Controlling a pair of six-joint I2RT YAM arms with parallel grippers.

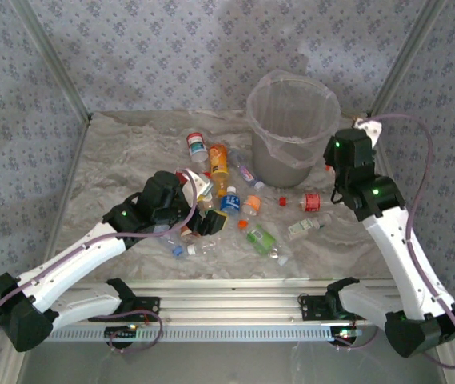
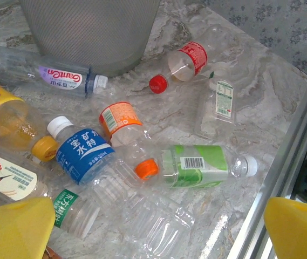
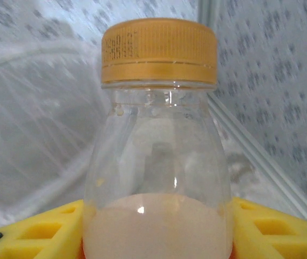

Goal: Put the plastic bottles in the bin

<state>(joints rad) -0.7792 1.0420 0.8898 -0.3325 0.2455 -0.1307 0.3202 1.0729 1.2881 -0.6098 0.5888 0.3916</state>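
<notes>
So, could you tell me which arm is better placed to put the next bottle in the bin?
Right: the right gripper is shut on a yellow-capped clear bottle beside the bin, while the open left gripper hangs empty above the loose bottles.

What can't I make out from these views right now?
- Yellow-capped bottle in right gripper: right wrist view, bottom edge cuts off its lower half; no label seen.
- Bin: left wrist view, top edge cuts off the rim.
- Bottle pile: top view, left gripper and its arm cover part.
</notes>
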